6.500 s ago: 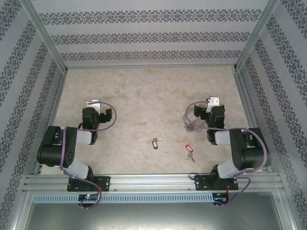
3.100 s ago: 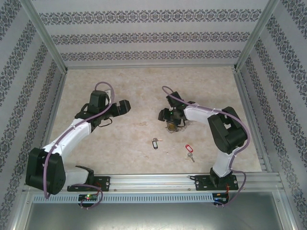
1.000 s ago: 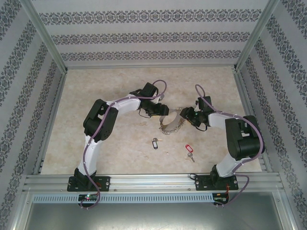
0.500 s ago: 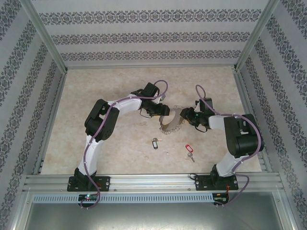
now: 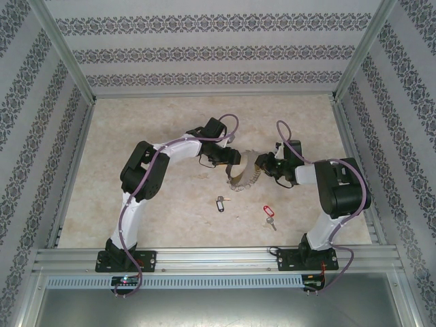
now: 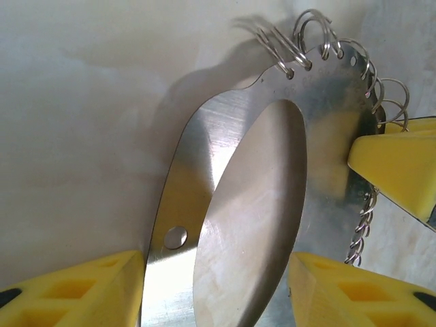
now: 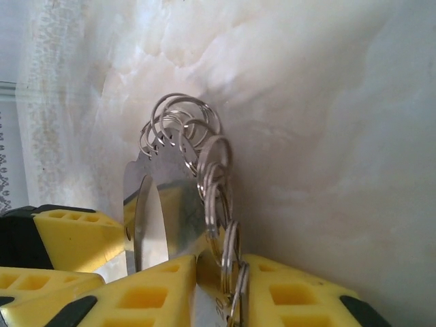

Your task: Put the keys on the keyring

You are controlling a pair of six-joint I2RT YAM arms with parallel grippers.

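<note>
The keyring (image 6: 180, 177) runs off the bottom edge (left wrist view); the 2 keys (image 5: 220, 203) are out of view.

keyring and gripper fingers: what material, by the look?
The keyring: likely polished sheet steel, given the mirror glare and punched holes; its small rings look like bright steel wire. The gripper fingers: matte yellow plastic with hollow cells, possibly printed.

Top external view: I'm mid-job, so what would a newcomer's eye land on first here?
Both arms meet mid-table, with the left gripper and right gripper pinching the keyring between them. It is a shiny plate fringed with small rings. Nearer the bases, two keys lie loose on the table: the dark-tagged key and the red-tagged key.
</note>
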